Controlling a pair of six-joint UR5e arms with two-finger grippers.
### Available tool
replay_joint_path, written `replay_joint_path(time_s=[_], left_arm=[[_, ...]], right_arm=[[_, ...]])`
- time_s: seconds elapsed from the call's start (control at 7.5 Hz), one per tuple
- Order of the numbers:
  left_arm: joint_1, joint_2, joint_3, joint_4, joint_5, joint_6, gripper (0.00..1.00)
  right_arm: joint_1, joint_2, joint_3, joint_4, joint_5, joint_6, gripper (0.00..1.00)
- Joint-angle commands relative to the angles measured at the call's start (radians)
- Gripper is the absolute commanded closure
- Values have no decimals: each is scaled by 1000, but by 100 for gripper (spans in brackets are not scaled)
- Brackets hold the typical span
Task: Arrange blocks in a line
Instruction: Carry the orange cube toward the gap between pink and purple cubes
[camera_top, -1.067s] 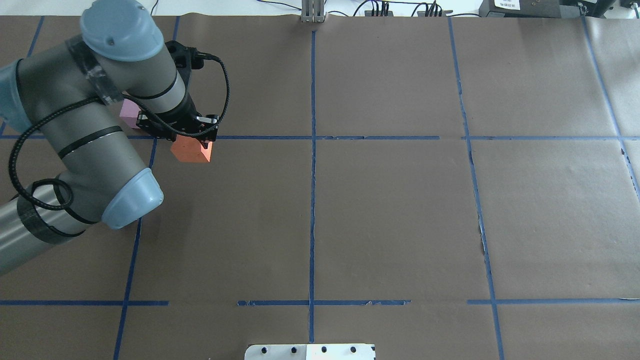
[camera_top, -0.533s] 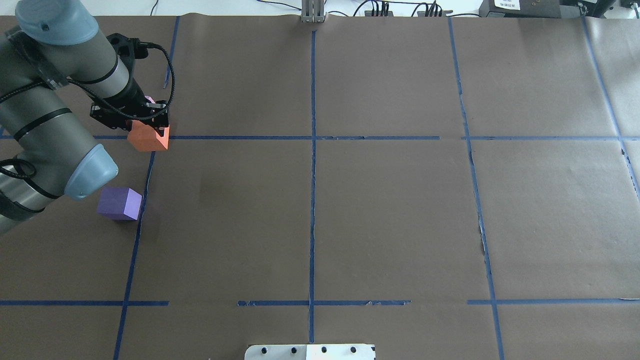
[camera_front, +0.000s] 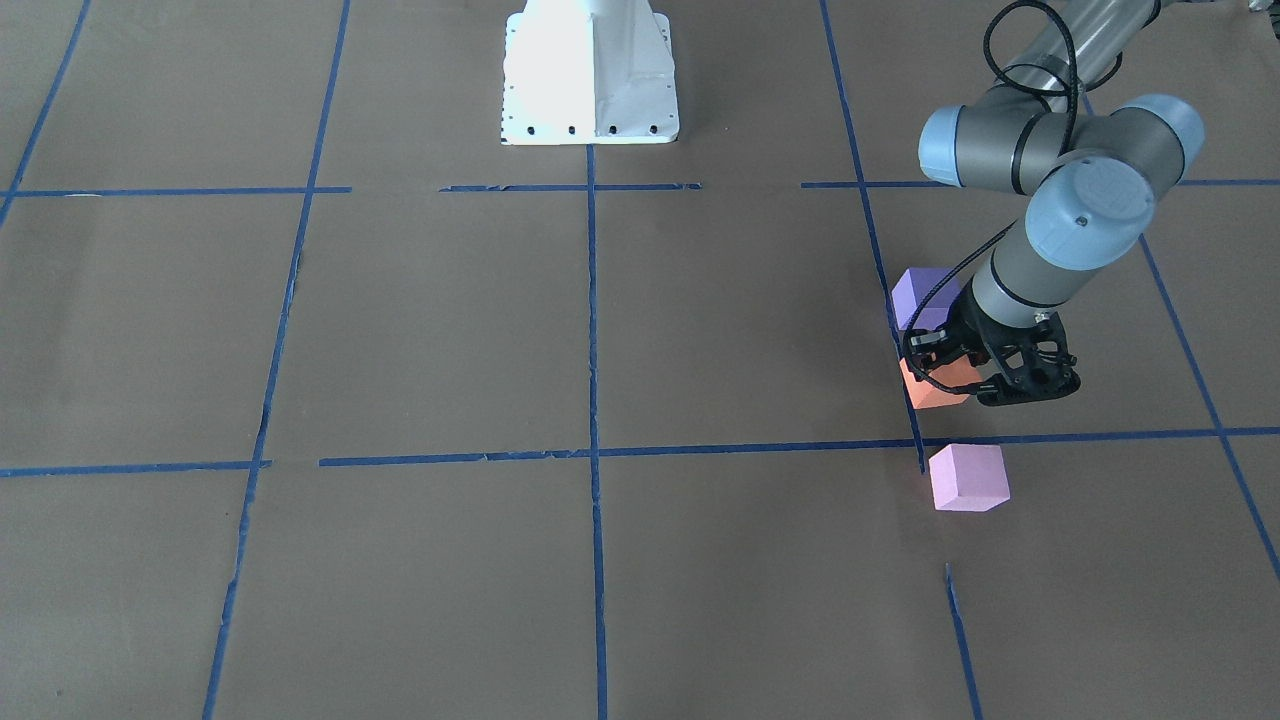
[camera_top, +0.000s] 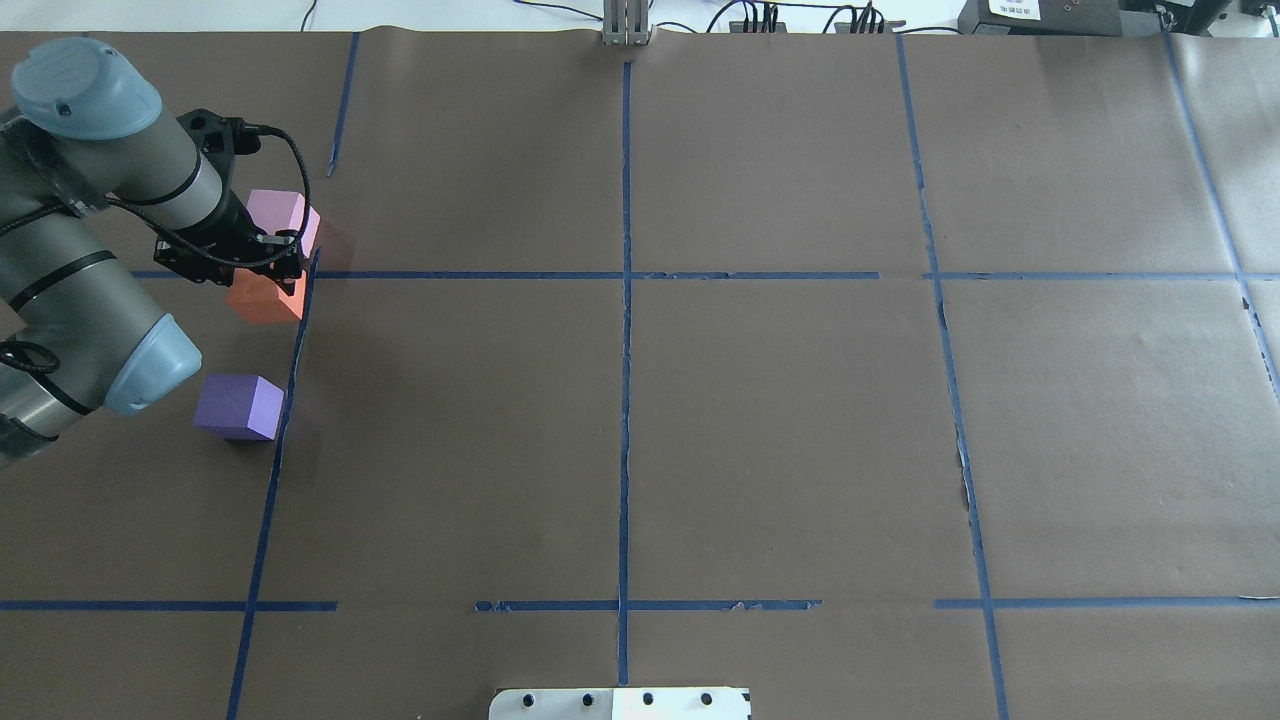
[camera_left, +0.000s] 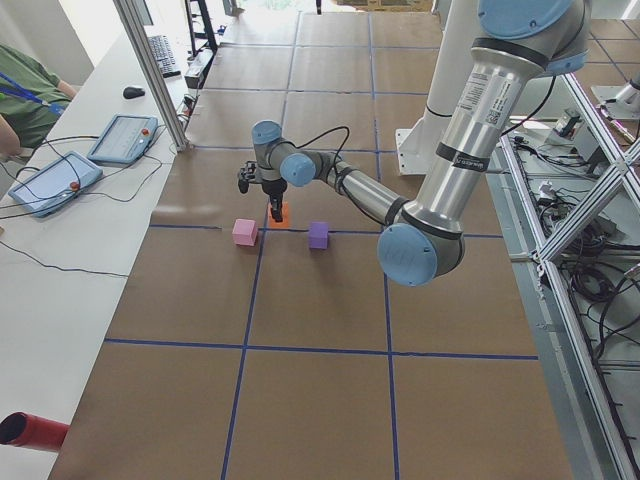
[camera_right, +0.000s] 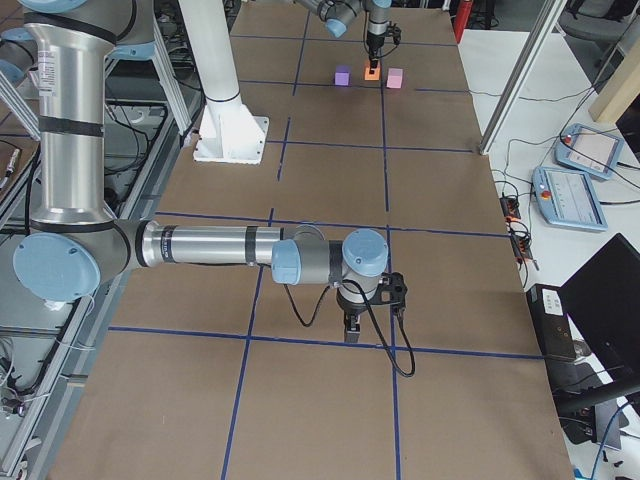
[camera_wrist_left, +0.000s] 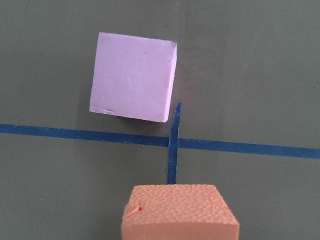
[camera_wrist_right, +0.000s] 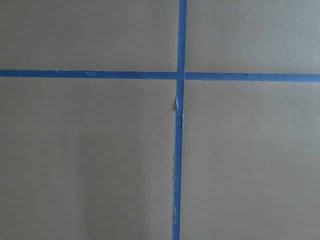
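Note:
My left gripper (camera_top: 265, 283) is shut on the orange block (camera_top: 258, 303) and holds it low over the brown paper at the table's left side. The pale pink block (camera_top: 280, 215) lies just beyond it and the violet-purple block (camera_top: 238, 405) just nearer the robot. In the front-facing view the orange block (camera_front: 928, 392) is between the purple block (camera_front: 925, 298) and the pink block (camera_front: 967, 477). The left wrist view shows the orange block (camera_wrist_left: 179, 212) below the pink block (camera_wrist_left: 134, 76). My right gripper (camera_right: 350, 325) shows only in the exterior right view; I cannot tell whether it is open.
Blue tape lines (camera_top: 625, 300) divide the brown paper into squares. The white robot base (camera_front: 590, 70) stands at the robot's edge of the table. Tablets (camera_left: 120, 138) lie on the side bench. The right wrist view shows only paper and a tape crossing (camera_wrist_right: 180, 76).
My left arm has moved left with the orange block, from beside the pink block to between the pink and purple blocks. The purple block has come out from under the arm.

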Motion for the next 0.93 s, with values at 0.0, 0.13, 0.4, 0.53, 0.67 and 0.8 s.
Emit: replay_joint_path(time_s=[0.0,0.13,0.4,0.53,0.67,0.8], left_arm=[[2,61,3,-79,0,0,100],[8,62,11,-81,-1,0,100],[9,51,23,-82,0,0,100],[9,51,25,-84,2,2,100],[9,49,25,-84,0,2,90],[9,48,26,-84,2,2,67]], right_arm=[[-1,0,0,0,0,0,0],[1,0,0,0,0,0,0],[1,0,0,0,0,0,0],[1,0,0,0,0,0,0],[1,0,0,0,0,0,0],[1,0,0,0,0,0,0]])
